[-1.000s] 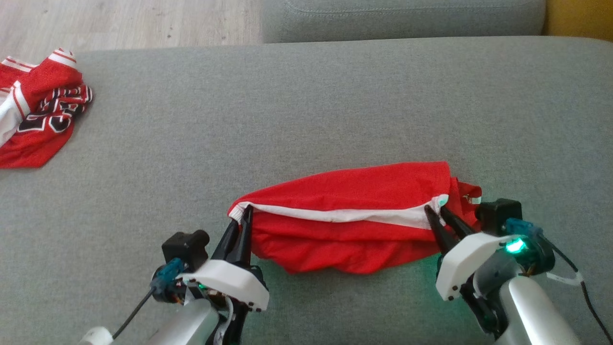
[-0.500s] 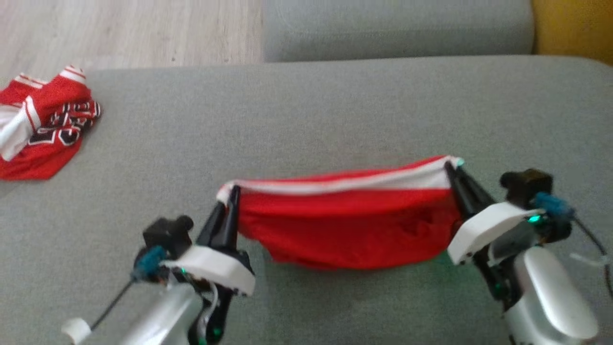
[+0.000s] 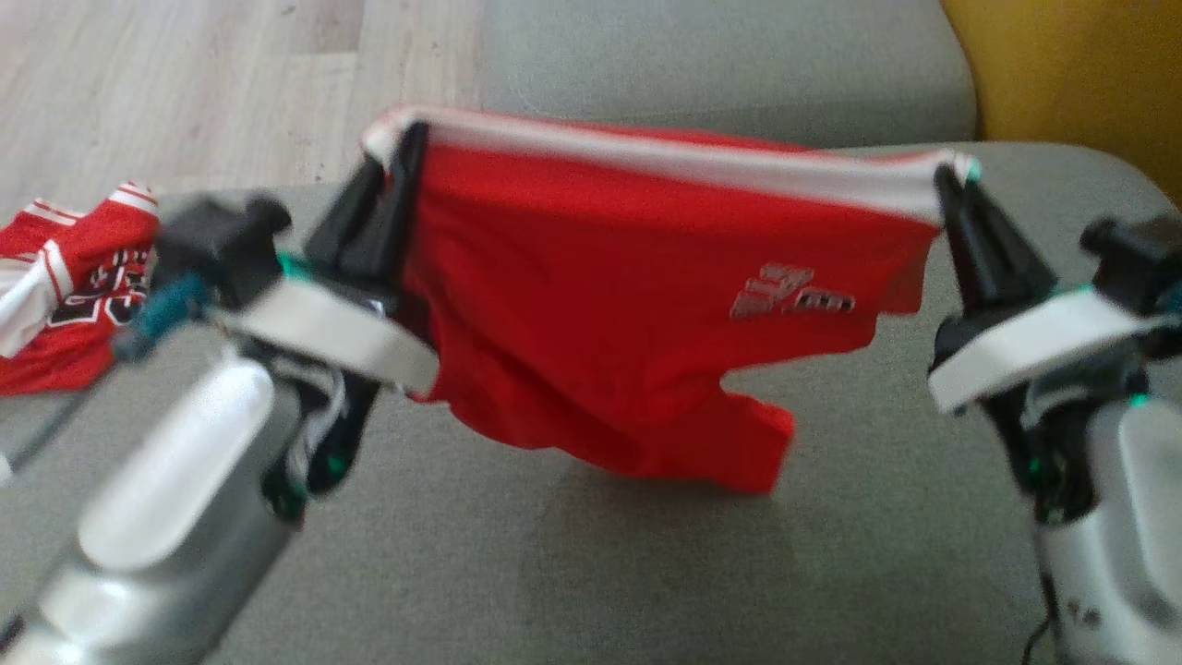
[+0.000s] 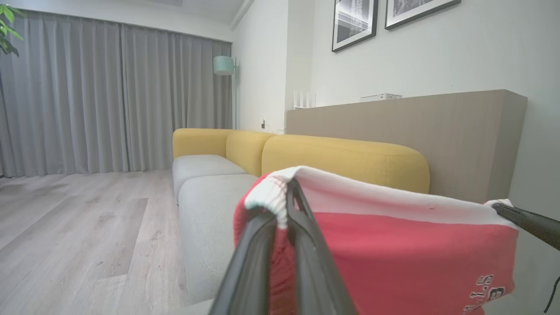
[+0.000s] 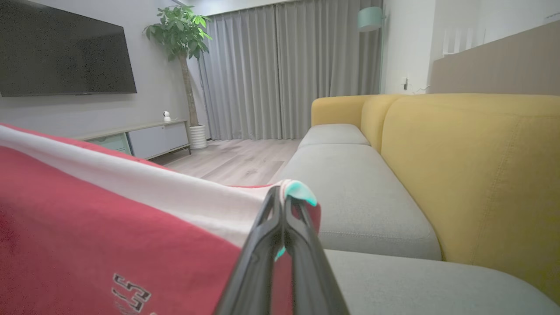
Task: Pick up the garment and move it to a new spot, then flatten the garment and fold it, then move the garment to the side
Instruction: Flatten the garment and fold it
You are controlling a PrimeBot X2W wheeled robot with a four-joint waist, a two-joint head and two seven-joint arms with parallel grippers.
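The garment is a pair of red shorts with a white side stripe and a small silver logo. It hangs in the air above the grey sofa seat, stretched by its side stripe between both arms. My left gripper is shut on the stripe's waist end, and my right gripper is shut on its leg-hem end. In the left wrist view the dark fingers pinch the white stripe of the garment at my left gripper. The right wrist view shows my right gripper clamped on the garment.
A second red jersey with black and white lettering lies crumpled at the seat's left edge. Yellow sofa backrests rise to the right. Wooden floor lies beyond the seat's far left.
Both arms have lifted the garment off the seat; it now hangs spread by the side stripe. The right gripper closed on the stripe. The head camera has tilted as well.
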